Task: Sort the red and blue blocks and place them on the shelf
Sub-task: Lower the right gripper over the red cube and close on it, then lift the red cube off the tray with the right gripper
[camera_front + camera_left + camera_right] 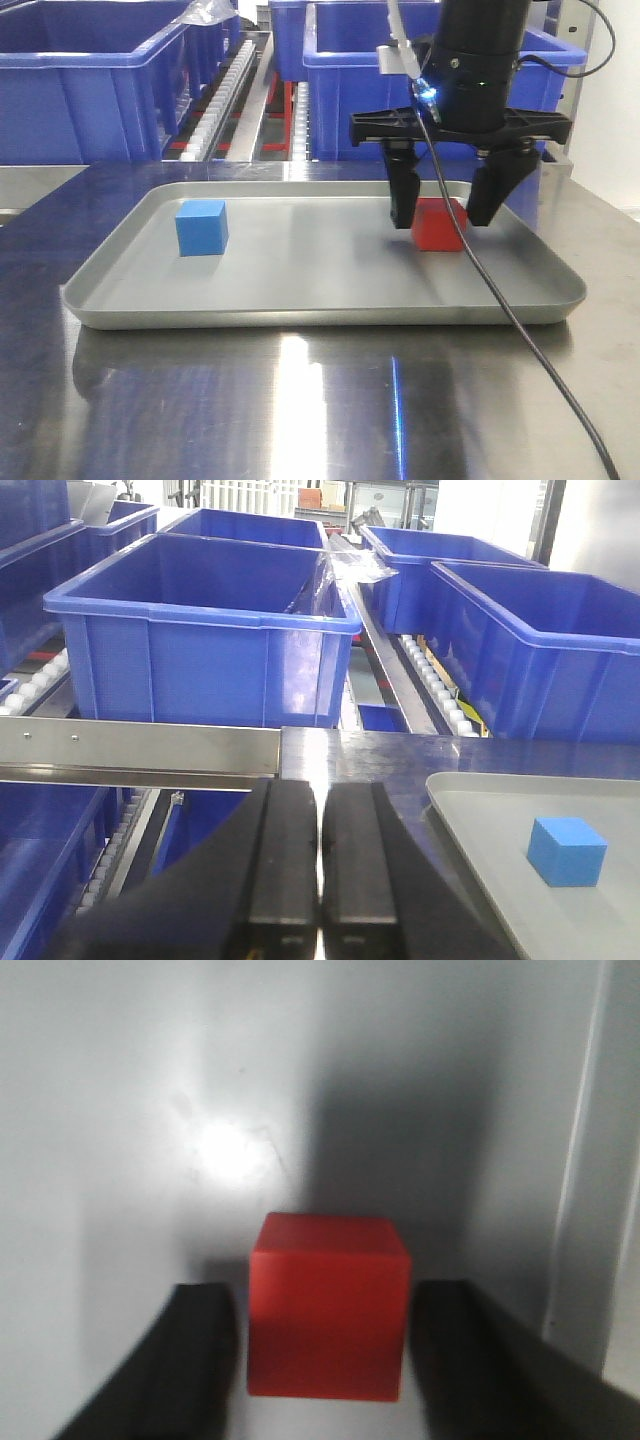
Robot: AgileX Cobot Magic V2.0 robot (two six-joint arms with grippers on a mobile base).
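Far side: the shelf (140,745), at least four blue bins (200,630). Nearer, one grey tray (320,312). My right gripper (440,220) straddles the red block (438,235) at the tray's right, fingers spread, gaps either side. My left gripper (320,880): fingers pressed together, empty. One blue block (201,228) sits at the tray's left.

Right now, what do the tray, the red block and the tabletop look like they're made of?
Tray: probably metal, satin grey; it gives only soft, blurred reflections.
Red block: matte, even colour, no glare; plastic, foam or painted wood, can't tell.
Tabletop: likely polished steel; sharp bright light streaks mirror in it.
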